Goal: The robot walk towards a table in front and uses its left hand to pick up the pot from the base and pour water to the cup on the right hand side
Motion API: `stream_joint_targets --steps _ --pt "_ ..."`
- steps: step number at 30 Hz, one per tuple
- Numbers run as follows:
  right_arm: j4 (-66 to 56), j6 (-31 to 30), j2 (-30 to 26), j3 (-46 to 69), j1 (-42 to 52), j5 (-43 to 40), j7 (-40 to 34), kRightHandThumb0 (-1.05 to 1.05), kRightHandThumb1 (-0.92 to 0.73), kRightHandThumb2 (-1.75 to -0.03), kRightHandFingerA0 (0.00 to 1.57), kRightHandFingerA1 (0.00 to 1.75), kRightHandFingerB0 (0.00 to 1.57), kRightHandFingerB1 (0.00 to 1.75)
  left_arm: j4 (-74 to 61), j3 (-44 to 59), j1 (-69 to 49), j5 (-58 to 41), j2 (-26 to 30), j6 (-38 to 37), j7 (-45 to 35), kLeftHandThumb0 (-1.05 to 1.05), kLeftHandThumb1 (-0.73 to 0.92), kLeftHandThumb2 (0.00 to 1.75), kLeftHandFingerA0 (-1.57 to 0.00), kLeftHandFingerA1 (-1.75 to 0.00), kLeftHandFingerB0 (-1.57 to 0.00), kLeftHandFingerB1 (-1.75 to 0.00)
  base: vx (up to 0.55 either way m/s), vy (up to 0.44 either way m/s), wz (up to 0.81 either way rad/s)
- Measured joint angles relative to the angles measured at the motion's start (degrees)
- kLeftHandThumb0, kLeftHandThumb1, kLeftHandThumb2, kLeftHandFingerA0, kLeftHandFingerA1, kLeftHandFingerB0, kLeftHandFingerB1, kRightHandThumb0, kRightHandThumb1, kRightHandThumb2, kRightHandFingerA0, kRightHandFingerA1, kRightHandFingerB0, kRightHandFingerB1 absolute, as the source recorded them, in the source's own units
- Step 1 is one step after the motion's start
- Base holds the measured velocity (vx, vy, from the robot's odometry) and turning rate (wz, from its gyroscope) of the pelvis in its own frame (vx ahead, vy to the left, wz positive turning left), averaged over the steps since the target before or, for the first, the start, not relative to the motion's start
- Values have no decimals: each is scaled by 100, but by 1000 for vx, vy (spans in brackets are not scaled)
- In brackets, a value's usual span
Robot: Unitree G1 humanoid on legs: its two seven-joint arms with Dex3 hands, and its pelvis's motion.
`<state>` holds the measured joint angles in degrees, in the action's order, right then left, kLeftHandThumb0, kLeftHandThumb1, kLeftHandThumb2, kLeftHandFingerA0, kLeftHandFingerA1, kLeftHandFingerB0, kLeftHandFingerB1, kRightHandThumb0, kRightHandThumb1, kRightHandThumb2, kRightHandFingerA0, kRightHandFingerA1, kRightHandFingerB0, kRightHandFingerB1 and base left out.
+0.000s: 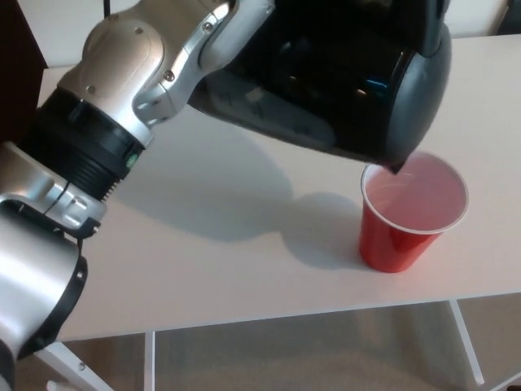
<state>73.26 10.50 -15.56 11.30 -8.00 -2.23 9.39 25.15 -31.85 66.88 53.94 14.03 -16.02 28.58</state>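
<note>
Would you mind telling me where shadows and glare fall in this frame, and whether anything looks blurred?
Head view: the pot and left arm cast a soft grey shadow on the table, reaching the red cup; small bright reflections glint on the pot's glossy black side; the near arm looks slightly soft.

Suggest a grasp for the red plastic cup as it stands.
Wrap the red plastic cup around its side wall, coming from the robot's right. It stands upright and open-topped, and the tilted black pot overhangs its rim, blocking the top and left.
</note>
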Motion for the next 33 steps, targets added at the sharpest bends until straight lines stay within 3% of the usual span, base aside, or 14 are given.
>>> stream_joint_targets --steps 9,10,11,24,33 --pt "6 0 -20 -35 -67 33 -3 -35 -53 -56 76 49 62 44 -7 -21 27 72 -4 -334 54 -34 51 59 -102 -161 -92 -55 0 0 0" --pt "9 0 -20 -32 -69 33 -3 -36 -54 -56 77 48 62 43 -22 -23 27 102 1 -352 43 -33 53 56 -102 -151 -91 -53 0 0 0" --pt "10 0 -21 -33 -69 34 -3 -36 -54 -55 77 48 62 43 -31 -27 27 118 6 -361 36 -36 52 59 -102 -158 -91 -54 0 0 0" --pt "29 0 -22 -73 -72 69 -21 -39 -55 -56 80 48 61 42 -10 -164 72 443 170 -564 30 -40 50 58 -110 -160 -93 -53 0 0 0" --pt "28 1 -26 -106 -72 102 -32 -36 -55 -56 80 49 62 43 137 -375 255 827 233 -650 217 -37 54 60 -101 -168 -93 -65 0 0 0"
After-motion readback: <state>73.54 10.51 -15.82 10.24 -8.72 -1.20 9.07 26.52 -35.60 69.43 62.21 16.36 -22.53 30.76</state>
